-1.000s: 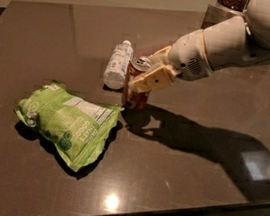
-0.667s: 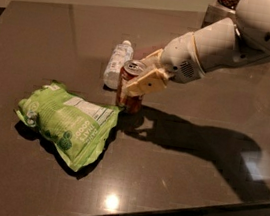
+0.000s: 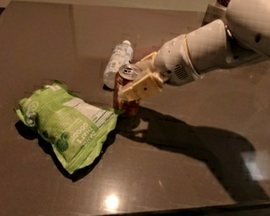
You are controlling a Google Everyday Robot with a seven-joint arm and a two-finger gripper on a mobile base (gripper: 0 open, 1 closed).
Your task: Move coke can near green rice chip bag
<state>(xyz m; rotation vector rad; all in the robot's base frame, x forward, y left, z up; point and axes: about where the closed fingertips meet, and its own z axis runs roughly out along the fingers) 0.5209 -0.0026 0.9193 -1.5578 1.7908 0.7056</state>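
The coke can, red-orange with a silver top, stands upright on the dark table, right beside the right edge of the green rice chip bag. The bag is crinkled light green with a white label and lies flat at the front left. My gripper reaches in from the upper right on a white arm and is opening to release the can, its tan fingers at the can's upper half.
A clear plastic bottle with a white label lies on its side just behind the can. The dark table has its front edge near the bottom. A dark object stands at the far right corner.
The gripper has moved the can slightly left and toward the front, still beside the bottle and at the bag's right edge. The bag's right side has been nudged slightly; the bottle has not moved.
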